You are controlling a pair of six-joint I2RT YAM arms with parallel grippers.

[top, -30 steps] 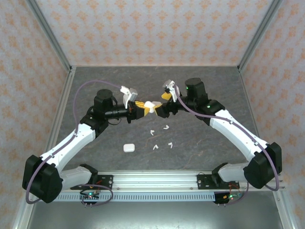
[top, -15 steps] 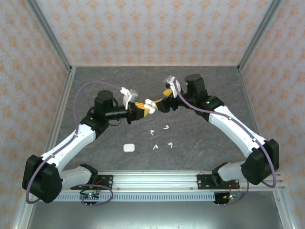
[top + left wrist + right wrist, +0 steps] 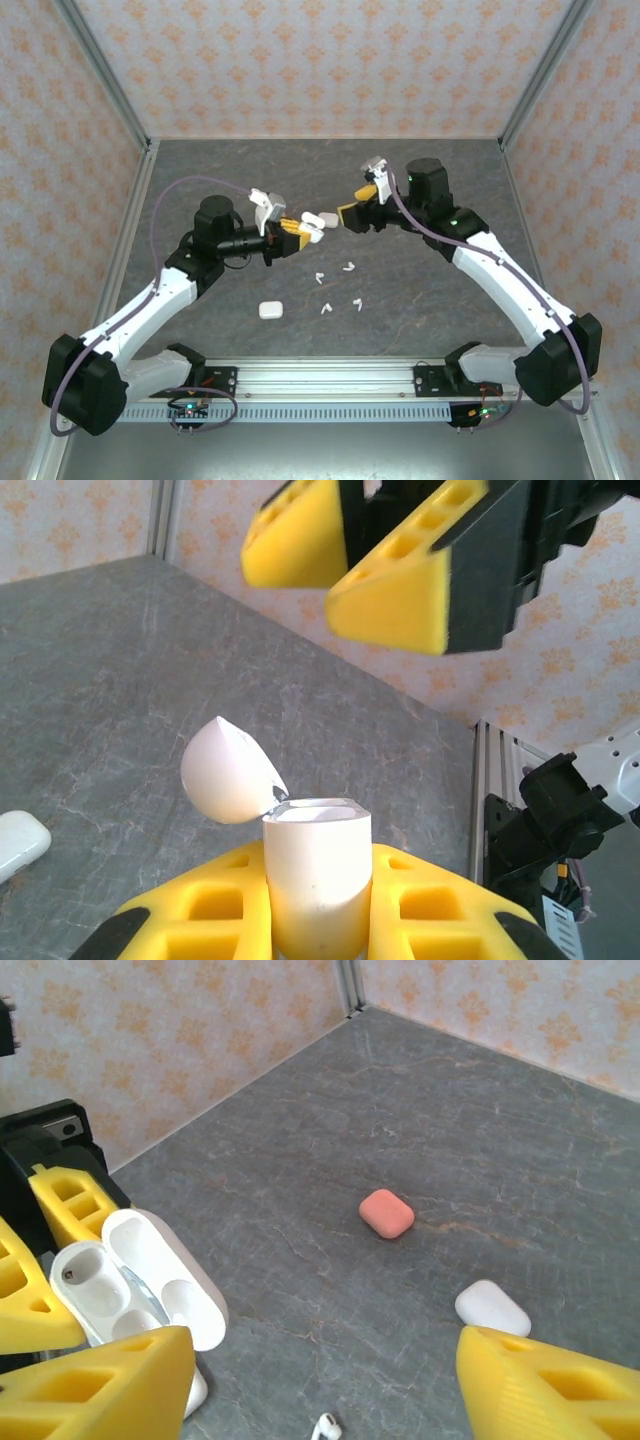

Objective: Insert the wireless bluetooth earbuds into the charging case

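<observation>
The right pincer (image 3: 320, 1360) gapes wide (one white earbud (image 3: 323, 1424) lies on the counter (image 3: 420, 1110) in its gap). Open charging case (image 3: 140, 1280) at its left; coral case (image 3: 386, 1213) ahead; closed white case (image 3: 492, 1308) near its right side.

Tabletop (image 3: 420, 300): dark grey, stone-like mottling, pale veins, matte finish. Back wall (image 3: 330, 60): cream-pink paper, repeating orange floral motif. Left wall (image 3: 50, 180), right wall (image 3: 600, 150): same paper, both slanting in toward far corners. Metal posts: one at far left corner (image 3: 100, 65), one at far right corner (image 3: 545, 65). Metal edging (image 3: 115, 250) along left side of tabletop. Silver rail (image 3: 330, 378) along near edge, slotted strip just below it. Light even, diffuse; shadows faint and soft.
</observation>
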